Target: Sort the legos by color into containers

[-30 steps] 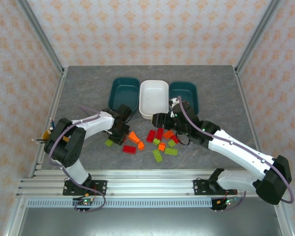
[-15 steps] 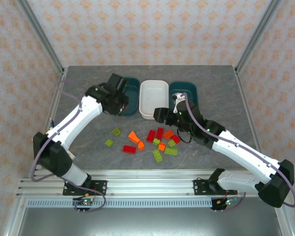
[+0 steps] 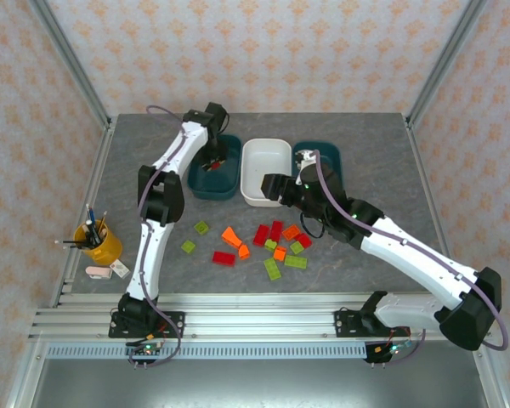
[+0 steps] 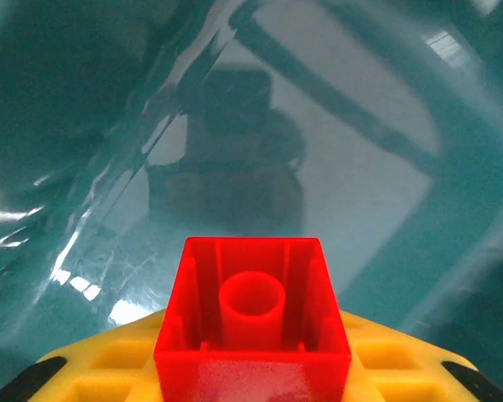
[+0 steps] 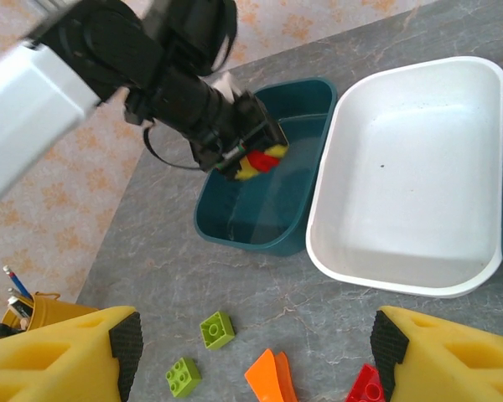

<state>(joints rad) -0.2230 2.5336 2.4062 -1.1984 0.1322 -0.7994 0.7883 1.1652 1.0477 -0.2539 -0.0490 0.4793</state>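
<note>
While my left claw (image 3: pixel 218 158) pinches one red lego (image 4: pixel 251 327) above the left teal tub (image 3: pixel 206 183), close to the wall that meets the white tub (image 3: pixel 266 161), my right claw (image 5: pixel 253 335) hangs spread, gripping nothing, over the counter (image 3: pixel 144 170) just before the white tub's near rim. Three tubs stand rim to rim: two teal and one white, with the right teal tub (image 3: pixel 331 155) partly behind my right arm. Bare counter runs left of the tubs and in a strip between them and the loose legos (image 3: pixel 273 269). I count about six green, four orange and four red there, clustered before the white tub. One yellow cup of pens (image 3: pixel 100 245) stands near the left edge.
</note>
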